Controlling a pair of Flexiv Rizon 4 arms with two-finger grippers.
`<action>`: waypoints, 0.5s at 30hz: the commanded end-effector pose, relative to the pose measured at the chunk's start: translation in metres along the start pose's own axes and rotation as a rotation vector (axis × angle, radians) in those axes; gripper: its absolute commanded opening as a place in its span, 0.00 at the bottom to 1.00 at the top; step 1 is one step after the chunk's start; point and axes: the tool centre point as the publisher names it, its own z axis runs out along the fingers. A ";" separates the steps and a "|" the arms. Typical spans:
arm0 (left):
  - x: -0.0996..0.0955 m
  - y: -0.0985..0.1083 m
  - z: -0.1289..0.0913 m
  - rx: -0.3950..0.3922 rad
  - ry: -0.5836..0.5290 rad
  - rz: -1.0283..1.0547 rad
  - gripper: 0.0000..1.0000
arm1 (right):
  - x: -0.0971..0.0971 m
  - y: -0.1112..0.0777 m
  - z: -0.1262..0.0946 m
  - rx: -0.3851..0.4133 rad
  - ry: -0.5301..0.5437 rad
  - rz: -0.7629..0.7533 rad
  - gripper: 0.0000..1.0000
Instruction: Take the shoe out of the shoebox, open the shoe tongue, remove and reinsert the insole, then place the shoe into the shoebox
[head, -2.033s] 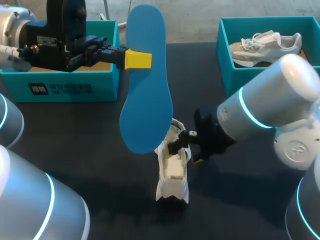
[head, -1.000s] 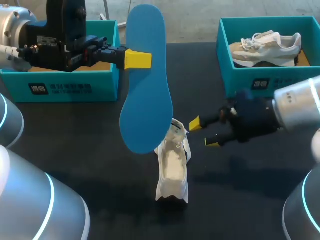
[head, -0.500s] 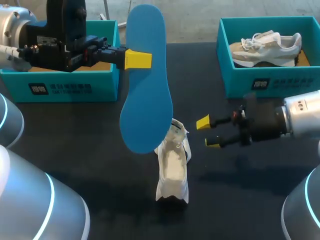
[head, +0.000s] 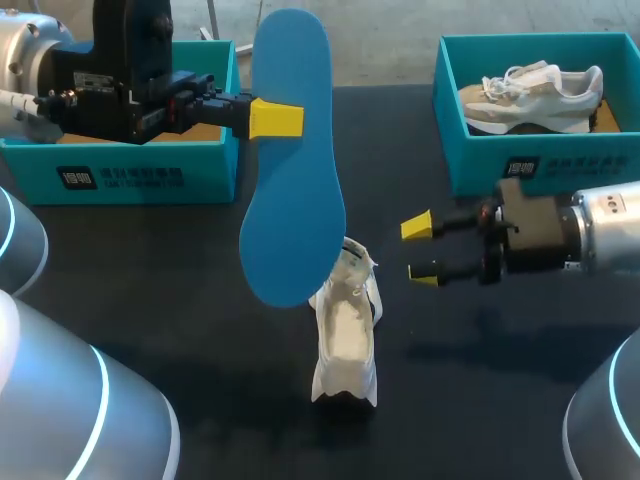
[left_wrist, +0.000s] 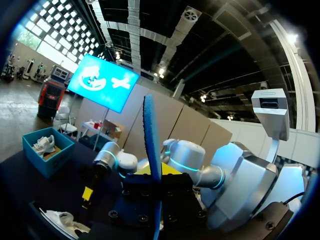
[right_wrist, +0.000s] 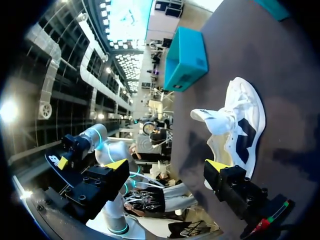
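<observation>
At the middle of the dark table (head: 200, 330), the white shoe (head: 345, 335) rests flat on its sole with its opening up, and neither gripper touches it. Just above it hangs the blue insole (head: 290, 160), held upright and clamped near its upper half by the left gripper (head: 275, 118), in front of a teal shoebox (head: 120, 175). To the shoe's right, the right gripper (head: 420, 250) hovers with its fingers spread and nothing in them, near a second teal shoebox (head: 530, 165) holding another sneaker (head: 535, 95).

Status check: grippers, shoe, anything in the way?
Left gripper shut on insole, held above table. Right gripper open, beside shoe, not touching. Shoe on table, insole out. Nothing else near shoe.
</observation>
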 end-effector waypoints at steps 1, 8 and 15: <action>-0.001 -0.001 0.001 -0.005 0.000 -0.001 0.00 | 0.008 0.009 -0.002 0.017 -0.013 -0.001 1.00; -0.001 -0.001 0.001 -0.005 0.000 -0.001 0.00 | 0.010 0.010 -0.003 0.009 -0.016 0.004 1.00; -0.015 -0.016 -0.007 -0.029 -0.005 0.212 0.00 | 0.010 0.010 -0.003 0.009 -0.016 0.004 1.00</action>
